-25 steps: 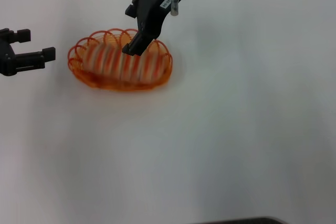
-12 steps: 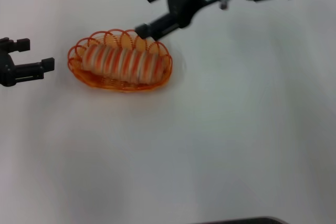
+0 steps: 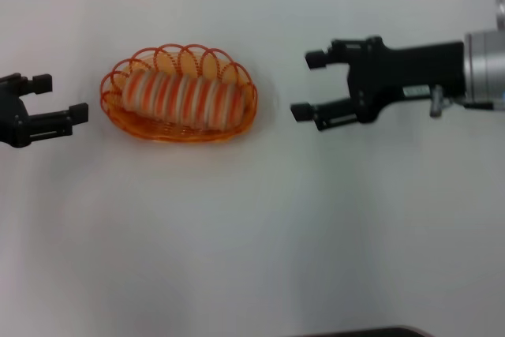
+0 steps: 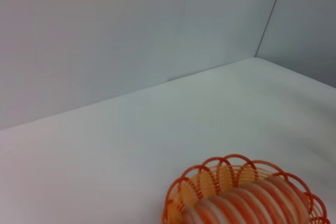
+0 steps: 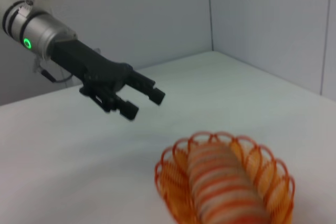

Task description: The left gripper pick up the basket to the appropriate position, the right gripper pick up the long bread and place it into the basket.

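The orange wire basket [image 3: 121, 119] stands on the white table left of centre. The long bread [image 3: 183, 98], tan with orange stripes, lies inside it. Both also show in the left wrist view, basket [image 4: 178, 198] and bread [image 4: 247, 205], and in the right wrist view, basket [image 5: 173, 192] and bread [image 5: 223, 187]. My left gripper [image 3: 61, 98] is open and empty, just left of the basket, apart from it; it also shows in the right wrist view [image 5: 144, 103]. My right gripper [image 3: 308, 84] is open and empty, to the right of the basket, well clear of it.
The white table [image 3: 252, 234] spreads all around the basket. Grey walls meet at a corner behind the table [image 4: 262, 30]. A dark edge [image 3: 355, 331] shows at the table's near side.
My right gripper has opened a little wider and swung away to the right. The bread now rests in the basket. The left gripper barely moved.
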### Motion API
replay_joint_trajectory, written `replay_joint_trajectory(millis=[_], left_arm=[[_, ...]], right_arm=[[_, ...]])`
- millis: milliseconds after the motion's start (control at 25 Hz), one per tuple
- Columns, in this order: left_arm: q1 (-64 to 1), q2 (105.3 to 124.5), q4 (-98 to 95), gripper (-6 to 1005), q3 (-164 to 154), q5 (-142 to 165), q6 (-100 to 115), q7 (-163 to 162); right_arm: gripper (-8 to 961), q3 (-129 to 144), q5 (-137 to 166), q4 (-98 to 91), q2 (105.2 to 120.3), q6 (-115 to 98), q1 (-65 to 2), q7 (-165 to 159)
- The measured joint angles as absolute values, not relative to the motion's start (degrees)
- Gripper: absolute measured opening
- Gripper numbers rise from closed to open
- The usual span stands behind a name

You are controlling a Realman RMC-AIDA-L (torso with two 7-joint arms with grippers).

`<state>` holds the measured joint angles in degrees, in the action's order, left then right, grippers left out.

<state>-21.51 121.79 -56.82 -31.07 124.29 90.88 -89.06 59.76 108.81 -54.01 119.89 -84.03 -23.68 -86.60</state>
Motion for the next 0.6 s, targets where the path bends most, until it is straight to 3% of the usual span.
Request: replay_joint_trajectory(millis=[200, 600], left_arm=[[-21.2, 121.64, -53.6, 861, -31.1, 124.6, 90.2, -87.0], [-20.5, 121.7, -52.3, 861, -31.3, 126.2, 90.2, -86.2]], right_arm=[[938, 59.5, 108.1, -50.6, 119.87, -83.9, -19.3, -81.7], [938, 59.6, 108.4, -49.2, 119.71, -83.7, -18.5, -79.7]])
